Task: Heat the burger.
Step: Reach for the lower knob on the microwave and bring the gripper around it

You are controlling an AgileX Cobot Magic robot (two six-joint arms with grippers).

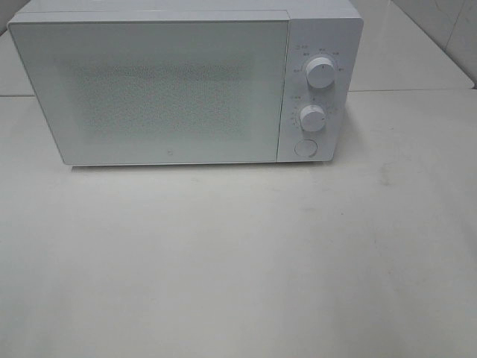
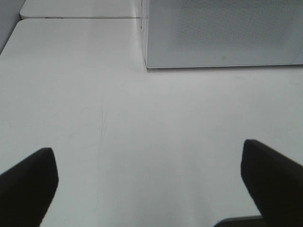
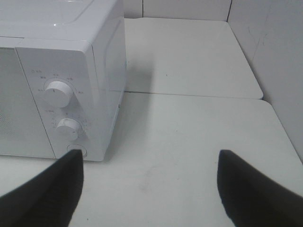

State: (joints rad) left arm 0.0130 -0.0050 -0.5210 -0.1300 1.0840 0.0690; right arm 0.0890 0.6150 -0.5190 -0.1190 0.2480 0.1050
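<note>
The burger is out of view in all three frames. A white microwave (image 1: 186,82) stands at the back of the table with its door shut; two dials (image 1: 320,72) and a round button (image 1: 305,148) are on its right panel. Neither arm shows in the high view. In the left wrist view my left gripper (image 2: 149,177) is open and empty over bare table, facing the microwave's door (image 2: 222,33). In the right wrist view my right gripper (image 3: 151,184) is open and empty, to the right of the microwave's control panel (image 3: 61,113).
The white table (image 1: 238,261) spreads in front of the microwave. A seam between table sections (image 3: 189,94) runs behind it. A wall (image 3: 279,56) rises at the right edge.
</note>
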